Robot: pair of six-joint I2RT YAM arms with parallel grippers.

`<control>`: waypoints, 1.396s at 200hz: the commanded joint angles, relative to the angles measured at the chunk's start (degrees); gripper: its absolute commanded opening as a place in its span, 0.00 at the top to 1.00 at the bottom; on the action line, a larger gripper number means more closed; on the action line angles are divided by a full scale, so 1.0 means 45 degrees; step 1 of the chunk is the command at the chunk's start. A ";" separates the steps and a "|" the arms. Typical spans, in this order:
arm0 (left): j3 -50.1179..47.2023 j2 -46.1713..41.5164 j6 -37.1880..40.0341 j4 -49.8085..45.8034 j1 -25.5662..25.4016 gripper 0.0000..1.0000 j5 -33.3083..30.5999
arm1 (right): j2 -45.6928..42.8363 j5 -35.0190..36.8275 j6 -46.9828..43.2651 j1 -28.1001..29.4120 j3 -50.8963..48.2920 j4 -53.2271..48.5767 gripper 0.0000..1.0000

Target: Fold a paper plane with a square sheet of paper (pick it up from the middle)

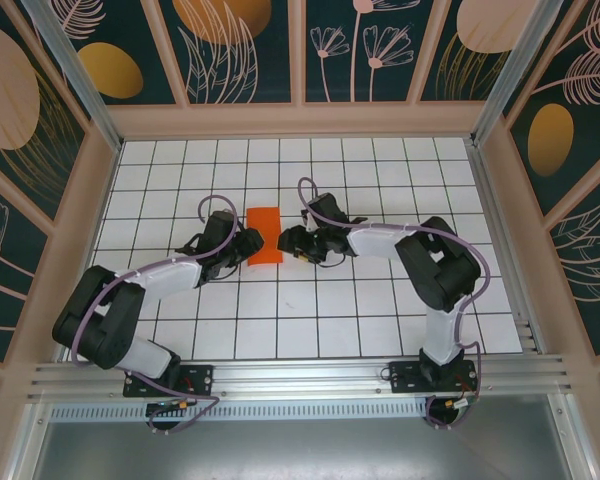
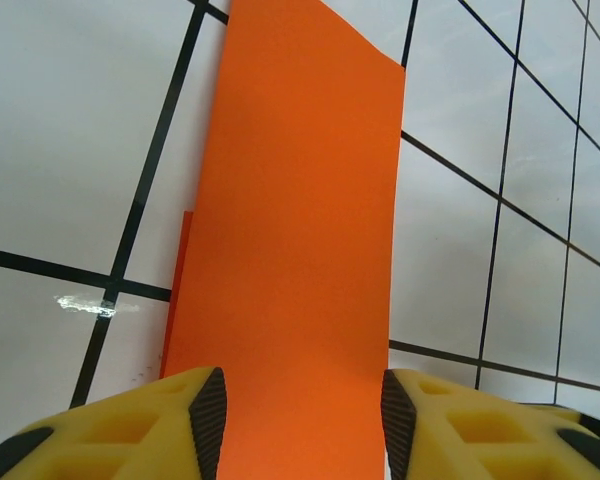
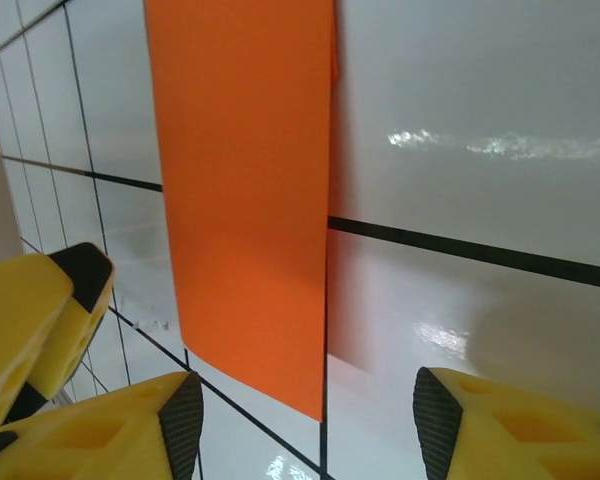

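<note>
The square sheet of paper (image 1: 264, 234) is bright orange and lies folded into a narrow rectangle on the white grid table, between the two arms. In the left wrist view the paper (image 2: 300, 220) runs up from between my fingers, and a lower layer peeks out along its left edge. My left gripper (image 2: 302, 405) is open, its pads standing at either side of the paper's near end. My right gripper (image 3: 305, 410) is open with nothing between its fingers, and the paper (image 3: 245, 180) lies just beyond its tips. From above, the left gripper (image 1: 248, 246) and right gripper (image 1: 288, 240) flank the paper.
The table (image 1: 380, 310) is a white gridded surface with patterned walls on three sides and an aluminium rail (image 1: 300, 378) along the near edge. A yellow finger of the left gripper (image 3: 40, 310) shows at the left of the right wrist view.
</note>
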 commanded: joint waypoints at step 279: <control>-0.0558 0.0240 0.0870 0.2591 0.0259 0.57 0.2929 | -0.0599 -0.1998 -0.3285 -0.0320 -0.0505 -0.3161 0.97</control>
